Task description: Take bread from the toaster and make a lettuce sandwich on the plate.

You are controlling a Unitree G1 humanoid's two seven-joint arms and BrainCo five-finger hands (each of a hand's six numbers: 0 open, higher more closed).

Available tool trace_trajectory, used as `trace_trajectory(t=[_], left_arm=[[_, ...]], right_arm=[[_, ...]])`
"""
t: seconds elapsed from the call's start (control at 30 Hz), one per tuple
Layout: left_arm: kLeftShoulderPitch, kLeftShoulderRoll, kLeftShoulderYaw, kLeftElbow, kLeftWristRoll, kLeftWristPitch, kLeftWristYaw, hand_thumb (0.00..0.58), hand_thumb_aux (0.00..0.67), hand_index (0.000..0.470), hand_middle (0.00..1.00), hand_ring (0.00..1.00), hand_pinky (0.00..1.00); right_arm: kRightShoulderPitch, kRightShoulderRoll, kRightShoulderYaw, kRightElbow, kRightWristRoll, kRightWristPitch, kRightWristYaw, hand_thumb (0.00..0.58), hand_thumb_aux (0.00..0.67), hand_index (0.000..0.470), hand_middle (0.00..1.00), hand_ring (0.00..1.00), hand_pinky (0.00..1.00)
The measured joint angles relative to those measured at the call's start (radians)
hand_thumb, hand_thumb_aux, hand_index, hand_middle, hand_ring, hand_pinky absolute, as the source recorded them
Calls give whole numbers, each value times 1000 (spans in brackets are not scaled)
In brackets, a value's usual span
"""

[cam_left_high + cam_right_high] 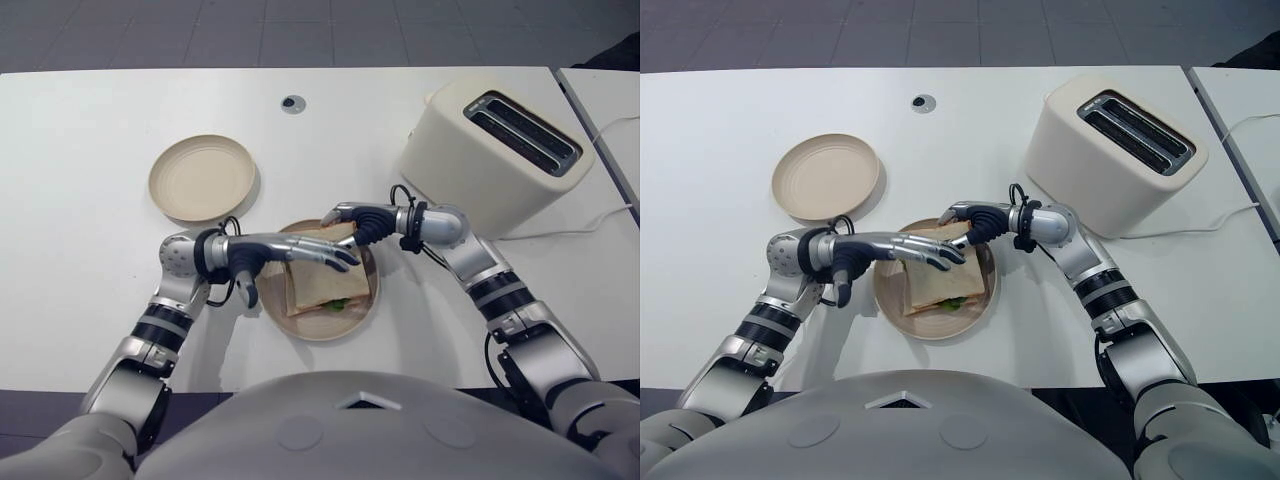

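Looking like squaring-up, sandwich (938, 288) sits on the plate (300, 328) | left hand (270, 255) flat, released over it | right hand (365, 222) pinching top slice (318, 282) at plate's far rim | soft, light, probably best gripped by crust edges

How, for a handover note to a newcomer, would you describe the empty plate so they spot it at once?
From the cream toaster on the table's right side, look left. The empty plate lies there, beyond the left robot hand. Unlike the nearer plate, which holds the sandwich, it is bare.
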Motion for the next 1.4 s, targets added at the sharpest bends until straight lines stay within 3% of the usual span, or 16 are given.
trace_trajectory(t=[0.23, 0.37, 0.4, 0.43, 0.5, 0.63, 0.7, 0.83, 1.1, 1.13, 1.17, 1.2, 1.23, 1.27, 1.3, 1.4], left_arm=[[3, -2, -35, 78, 7, 9, -64, 0, 0, 0, 0, 0, 0], [-103, -63, -31, 288, 167, -100, 53, 0, 0, 0, 0, 0, 0], [-123, -76, -31, 323, 180, -118, 73, 0, 0, 0, 0, 0, 0], [-127, -80, -33, 339, 186, -131, 84, 0, 0, 0, 0, 0, 0], [-132, -82, -37, 364, 189, -157, 104, 0, 0, 0, 0, 0, 0], [-143, -81, -46, 387, 207, -192, 143, 0, 0, 0, 0, 0, 0], [-154, -79, -48, 397, 213, -203, 161, 104, 63, 44, 0, 0, 0], [-173, -66, -41, 449, 256, -200, 217, 9, 5, 4, 0, 0, 0], [-236, -105, -1, 507, 352, -210, 379, 0, 0, 0, 0, 0, 0], [-246, -119, 19, 516, 361, -210, 417, 447, 349, 245, 0, 0, 0], [-261, -139, 47, 515, 345, -211, 452, 580, 670, 470, 20, 20, 20], [-269, -150, 60, 503, 317, -211, 462, 580, 670, 470, 231, 231, 231], [-270, -158, 65, 467, 264, -197, 454, 580, 670, 470, 314, 314, 314], [-263, -156, 65, 373, 147, -165, 414, 580, 670, 470, 875, 875, 875], [-247, -145, 63, 271, 33, -121, 361, 580, 670, 470, 1000, 1000, 1000], [-140, -53, 51, 1, -236, 34, 152, 580, 670, 470, 1000, 1000, 1000]], right_arm=[[0, 0, 0, 2, -14, -8, -19, 580, 670, 470, 1000, 1000, 1000], [4, -12, -8, 3, -48, -7, -62, 580, 670, 470, 941, 941, 941], [4, -17, -15, 3, -48, -7, -70, 230, 150, 105, 722, 722, 722], [4, -23, -15, 3, -54, -12, -77, 0, 0, 0, 573, 573, 573], [7, -30, -15, 3, -69, -33, -90, 0, 0, 0, 20, 20, 20], [9, -35, -23, 2, -96, -94, -138, 0, 0, 0, 0, 0, 0], [7, -15, -48, 2, -103, -103, -191, 0, 0, 0, 0, 0, 0], [-78, 66, -160, 12, -162, -181, -457, 0, 0, 0, 0, 0, 0], [-166, 85, -260, 80, -239, -184, -713, 0, 0, 0, 0, 0, 0], [-165, 83, -260, 80, -199, -188, -687, 0, 0, 0, 0, 0, 0], [-160, 76, -261, 63, -141, -199, -640, 494, 413, 289, 467, 467, 467], [-155, 72, -260, 45, -79, -203, -594, 580, 670, 470, 953, 953, 953], [-146, 64, -259, 21, -13, -205, -541, 580, 670, 470, 1000, 1000, 1000], [-121, 38, -253, -28, 100, -205, -446, 580, 670, 470, 1000, 1000, 1000], [-93, 5, -244, -72, 206, -201, -354, 580, 670, 470, 1000, 1000, 1000], [10, -120, -229, -187, 436, -175, -85, 580, 670, 470, 1000, 1000, 1000]])
